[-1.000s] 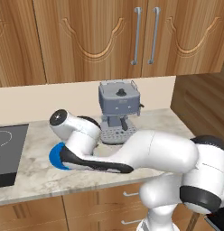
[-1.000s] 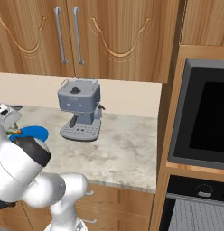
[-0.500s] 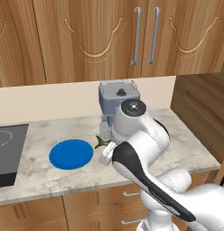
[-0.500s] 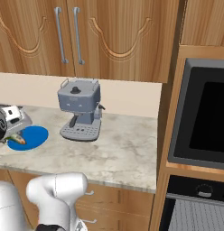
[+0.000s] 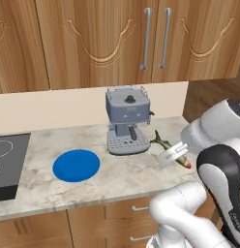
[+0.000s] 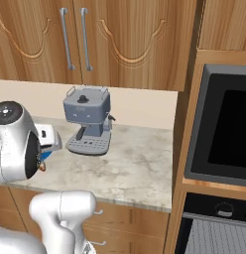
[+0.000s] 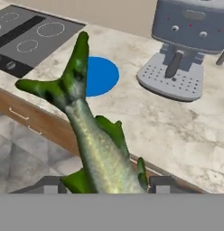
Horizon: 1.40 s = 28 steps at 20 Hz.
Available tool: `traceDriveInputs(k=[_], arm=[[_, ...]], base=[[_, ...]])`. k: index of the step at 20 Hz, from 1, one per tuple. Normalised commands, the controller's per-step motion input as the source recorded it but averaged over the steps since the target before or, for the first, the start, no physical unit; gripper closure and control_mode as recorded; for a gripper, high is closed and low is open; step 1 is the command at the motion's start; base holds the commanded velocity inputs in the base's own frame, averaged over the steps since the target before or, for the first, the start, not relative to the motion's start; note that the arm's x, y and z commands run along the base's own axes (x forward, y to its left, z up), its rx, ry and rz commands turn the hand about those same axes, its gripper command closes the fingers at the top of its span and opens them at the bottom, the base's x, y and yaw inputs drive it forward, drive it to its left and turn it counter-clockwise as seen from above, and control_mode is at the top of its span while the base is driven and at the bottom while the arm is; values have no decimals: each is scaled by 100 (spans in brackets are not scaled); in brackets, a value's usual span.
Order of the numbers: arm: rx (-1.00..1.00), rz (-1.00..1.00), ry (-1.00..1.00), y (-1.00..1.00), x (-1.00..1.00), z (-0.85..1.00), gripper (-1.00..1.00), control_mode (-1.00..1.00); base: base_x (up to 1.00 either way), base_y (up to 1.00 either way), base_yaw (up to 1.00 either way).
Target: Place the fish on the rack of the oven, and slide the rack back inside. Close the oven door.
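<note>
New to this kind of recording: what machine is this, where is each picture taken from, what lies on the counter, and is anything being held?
It is a white robot arm on a drivable base in a rendered kitchen. Two pictures come from base cameras behind the arm, left and right; the third looks along the hand. On the marble counter stand a grey espresso machine and a round blue plate, with a black cooktop at the left. The two-finger gripper is shut on a slender olive-green fish, tail pointing away. The black built-in oven sits low on the right.
</note>
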Motion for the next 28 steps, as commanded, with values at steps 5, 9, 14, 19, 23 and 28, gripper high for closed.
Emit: traceDriveInputs(k=[5, 9, 14, 19, 23, 28], arm=[[13, -20, 0, -95, -38, 56, 100, -100], [0, -18, 0, -29, -6, 6, 100, -100], [0, -5, 3, -2, 10, 0, 100, -100], [0, 0, 0, 0, 11, 0, 100, 100], [0, 0, 0, 0, 0, 0, 100, 100], [0, 0, 0, 0, 0, 0, 100, 100]], base=[[0, 0, 0], [0, 0, 0], [0, 0, 0], [1, 0, -4], [-19, -14, -21], [-36, -9, -40]])
